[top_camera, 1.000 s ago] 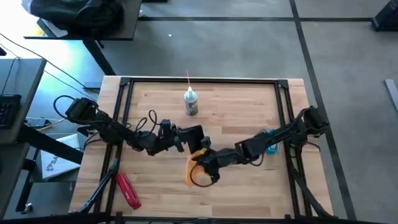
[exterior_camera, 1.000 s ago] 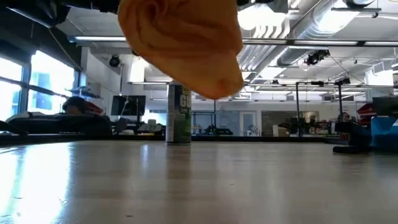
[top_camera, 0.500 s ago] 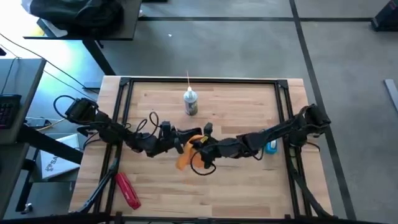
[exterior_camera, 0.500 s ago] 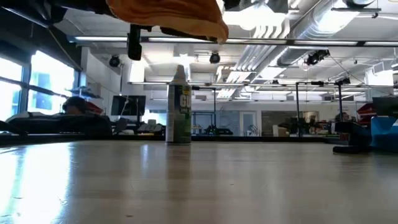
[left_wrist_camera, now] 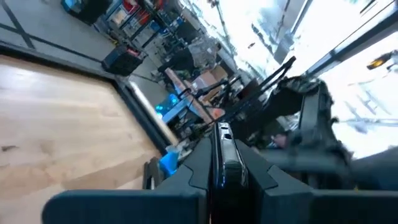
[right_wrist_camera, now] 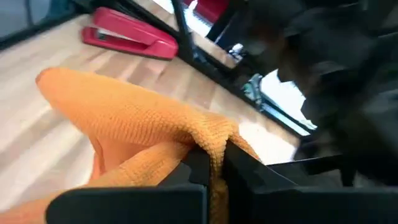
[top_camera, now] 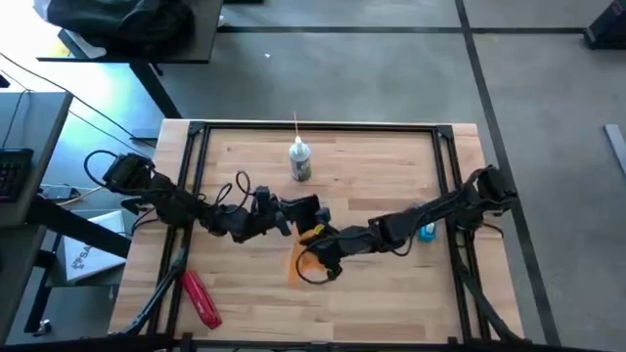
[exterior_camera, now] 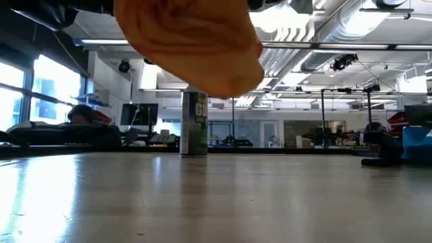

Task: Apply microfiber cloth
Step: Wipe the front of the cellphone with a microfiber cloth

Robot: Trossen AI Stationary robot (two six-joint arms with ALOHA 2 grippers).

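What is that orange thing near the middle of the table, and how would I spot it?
Start at the wooden table and find the white spray bottle near its far edge. Nearer the front, the two dark arms meet, and the cloth hangs off the table in the right gripper, which is shut on it. It is the only soft, orange thing; the red stapler is hard and lies flat.

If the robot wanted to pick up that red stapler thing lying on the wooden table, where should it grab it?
Probably across the middle of the red stapler-like tool, coming straight down from above. It lies flat, long and narrow, near the table's front-left corner, so fingers could close over its slim width. The right gripper is slightly closer, but it holds the orange microfiber cloth.
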